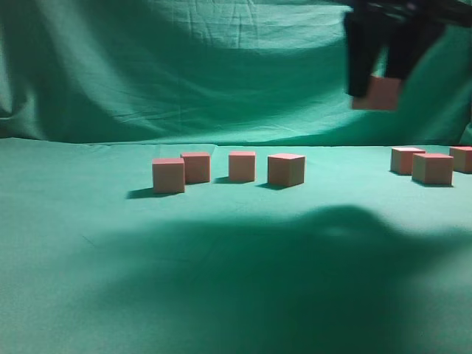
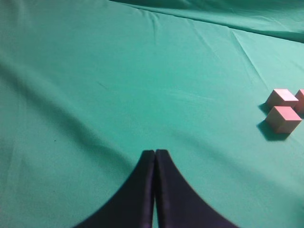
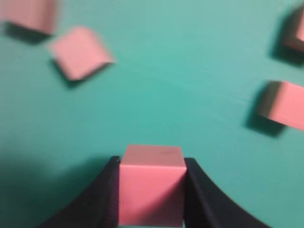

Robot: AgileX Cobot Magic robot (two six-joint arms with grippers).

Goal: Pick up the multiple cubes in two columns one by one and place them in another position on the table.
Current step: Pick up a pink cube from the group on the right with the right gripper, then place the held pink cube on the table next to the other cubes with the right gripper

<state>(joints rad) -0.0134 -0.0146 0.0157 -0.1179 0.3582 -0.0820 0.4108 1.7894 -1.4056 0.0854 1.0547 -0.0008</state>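
Note:
My right gripper (image 1: 377, 90) hangs high at the upper right of the exterior view, shut on a pinkish-red cube (image 1: 377, 94); the held cube (image 3: 151, 187) fills the space between the fingers in the right wrist view. Several cubes stand on the green table (image 1: 221, 280): a group left of centre (image 1: 168, 175), (image 1: 195, 167), (image 1: 242, 165), (image 1: 286, 169) and a group at the right (image 1: 406, 159), (image 1: 432, 168), (image 1: 462, 158). My left gripper (image 2: 155, 153) is shut and empty above bare cloth, out of the exterior view; two cubes (image 2: 283, 118), (image 2: 281, 97) lie to its right.
A draped green backdrop (image 1: 184, 66) rises behind the table. Blurred cubes (image 3: 80, 51), (image 3: 282, 104) lie below the right gripper. A broad shadow covers the near half of the table.

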